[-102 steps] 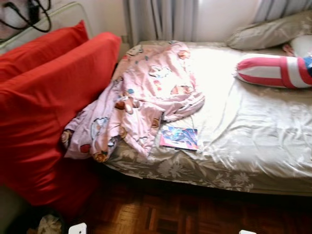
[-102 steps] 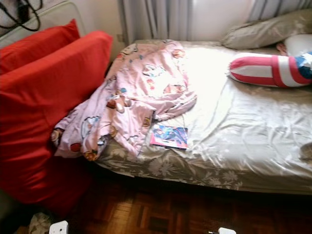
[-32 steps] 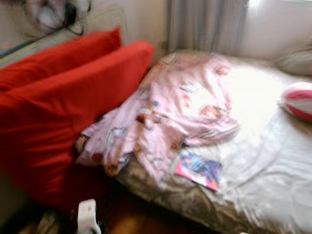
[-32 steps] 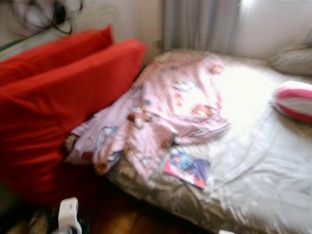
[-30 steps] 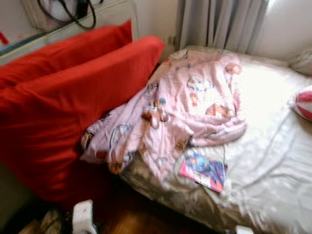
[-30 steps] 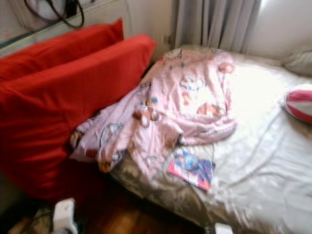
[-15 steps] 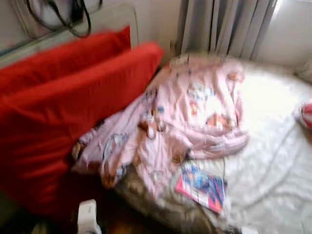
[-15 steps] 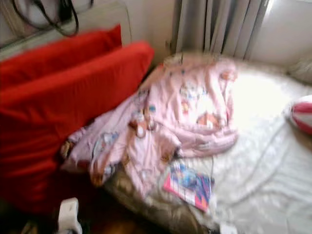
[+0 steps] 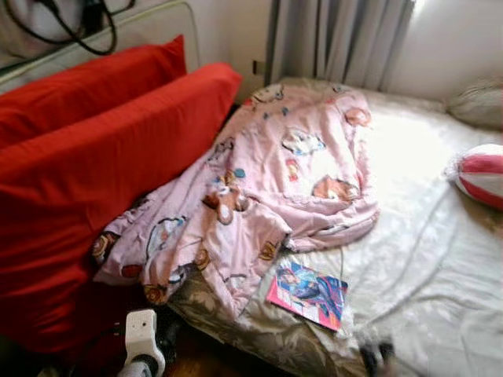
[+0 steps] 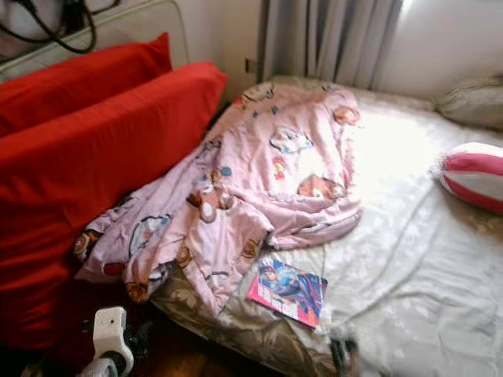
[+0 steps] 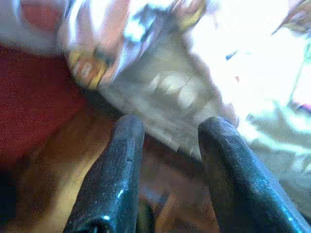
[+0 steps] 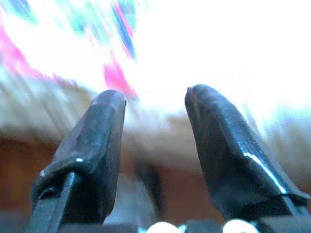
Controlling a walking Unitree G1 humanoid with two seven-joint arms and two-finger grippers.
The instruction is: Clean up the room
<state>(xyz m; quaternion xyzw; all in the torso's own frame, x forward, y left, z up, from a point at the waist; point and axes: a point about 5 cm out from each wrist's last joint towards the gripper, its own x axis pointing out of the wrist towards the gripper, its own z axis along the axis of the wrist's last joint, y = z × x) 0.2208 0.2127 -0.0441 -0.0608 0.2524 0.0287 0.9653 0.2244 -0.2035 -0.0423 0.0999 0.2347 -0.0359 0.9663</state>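
Observation:
A pink cartoon-print blanket (image 9: pixel 267 196) lies crumpled over the left part of the bed, one end hanging off against the red cushions (image 9: pixel 110 165). A colourful magazine (image 9: pixel 308 293) lies flat on the beige sheet (image 9: pixel 424 259) near the bed's front edge. My left gripper (image 11: pixel 170 127) is open and holds nothing. It is low by the bed's corner, over the wooden floor, pointing at the blanket's hanging end. My right gripper (image 12: pixel 155 94) is also open and holds nothing, just in front of the bed edge near the magazine. Its dark tips (image 9: pixel 377 355) look blurred.
Two big red cushions lean against the wall at the left, with black cables (image 9: pixel 75 27) above them. A red-and-white striped pillow (image 9: pixel 481 174) and a grey pillow (image 9: pixel 475 102) lie at the right. Grey curtains (image 9: pixel 338 39) hang behind the bed.
The camera has swung left and closer to the bed. My left arm has risen at the bottom left, and my right gripper's tips have come into view by the bed's front edge.

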